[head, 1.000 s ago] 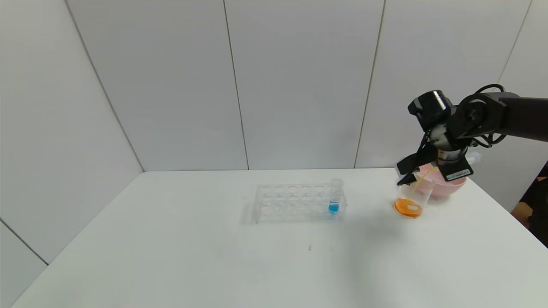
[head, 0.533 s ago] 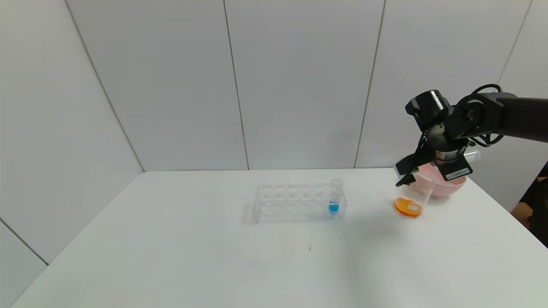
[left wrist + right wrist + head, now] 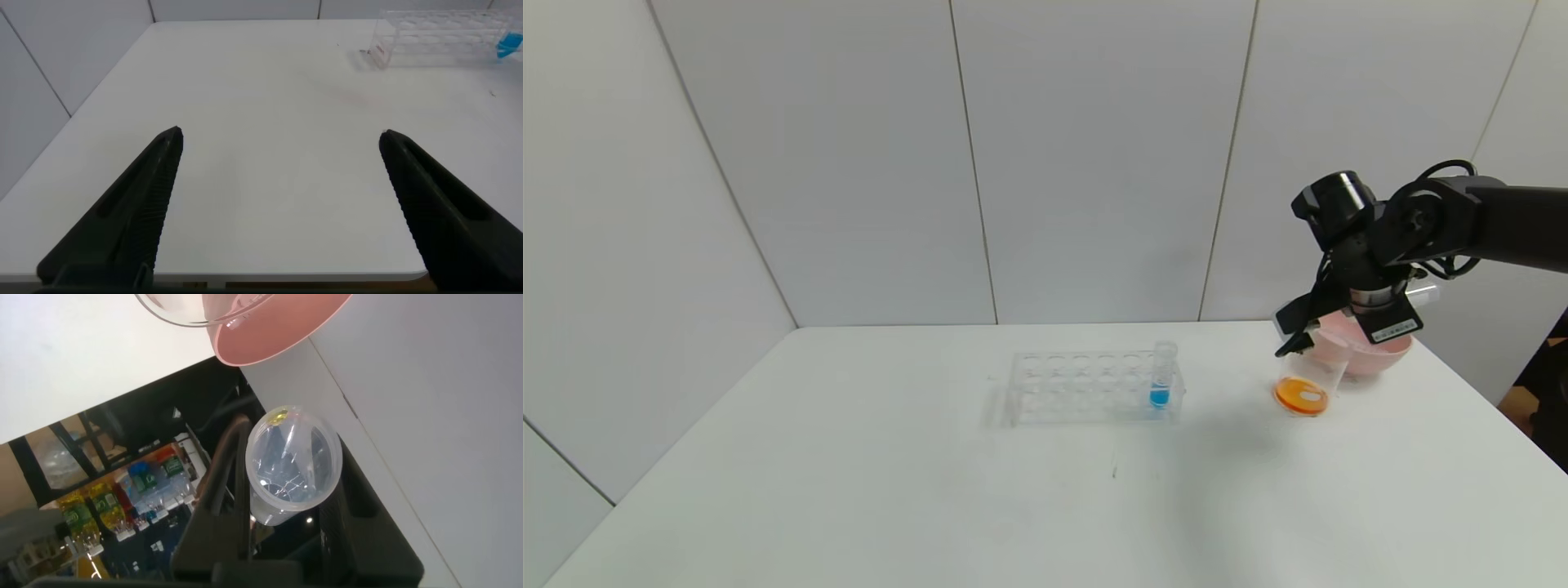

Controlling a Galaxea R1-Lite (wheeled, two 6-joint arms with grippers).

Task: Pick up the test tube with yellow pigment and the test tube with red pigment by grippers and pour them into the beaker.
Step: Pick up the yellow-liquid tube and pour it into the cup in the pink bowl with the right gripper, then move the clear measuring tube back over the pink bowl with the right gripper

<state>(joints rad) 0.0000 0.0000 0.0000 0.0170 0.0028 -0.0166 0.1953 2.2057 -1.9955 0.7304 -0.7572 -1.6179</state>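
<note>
Where the white counter (image 3: 931, 490) nears its far right corner, the right tool (image 3: 1308, 328) hangs over the beaker (image 3: 1305, 385), its slim black fingers pressed together on a clear round-bottomed tube (image 3: 292, 461) (only a speck of yellow clings to its inner glass, so this is the yellow tube). In the right wrist view the tube's open mouth faces the camera, a smooth glass circle wedged between two matte black fingers (image 3: 221, 478). In the head view the tube itself is hard to make out against the pink bowl (image 3: 1372, 351) behind it. The beaker is a small clear cylinder holding a shallow disc of orange liquid; it stands on the counter just in front of the bowl, which is glossy, rounded and wider. A clear plastic rack (image 3: 1090, 388) with rows of round holes sits mid-counter, well apart from the beaker, and at its right end one upright tube holds blue liquid (image 3: 1160, 396). No red tube can be seen. The left tool (image 3: 278, 204) is parked well above the counter's near left edge, its two tapered, ribbed black fingers spread wide and holding nothing.
</note>
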